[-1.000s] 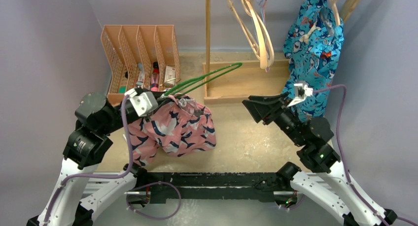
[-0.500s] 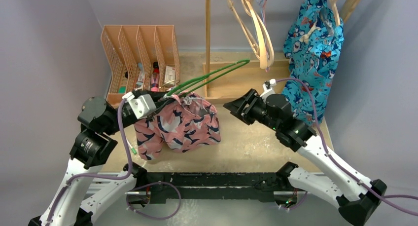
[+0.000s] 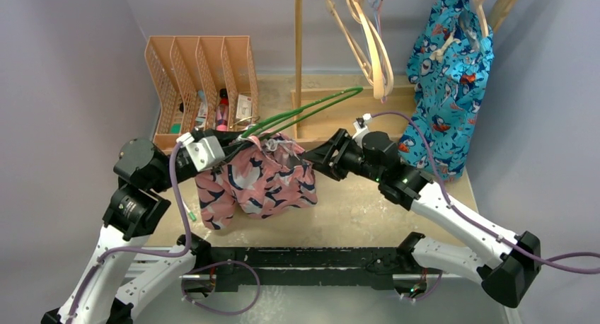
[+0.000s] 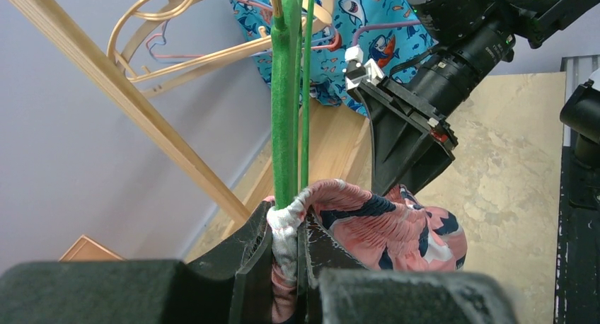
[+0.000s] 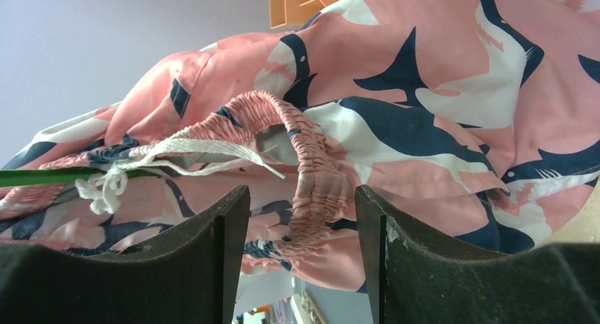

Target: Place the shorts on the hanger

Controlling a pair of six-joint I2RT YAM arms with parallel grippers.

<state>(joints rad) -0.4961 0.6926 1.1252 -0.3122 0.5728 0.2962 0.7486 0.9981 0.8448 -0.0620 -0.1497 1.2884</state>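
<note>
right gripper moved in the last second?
Yes. The right gripper swung left, away from the blue garment, until nearly level with the wooden post. Its open jaws are now at the waistband of the shorts.

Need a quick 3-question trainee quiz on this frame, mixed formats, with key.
1. True or false: the right gripper is shut on the shorts.
2. The left gripper pinches the shorts together with which hanger? A green, B wooden, C pink.
3. Fill in: the blue garment hangs behind the ___ arm.
Key: 1 false, its jaws stand open around the waistband. 2 A, the green hanger. 3 right.
</note>
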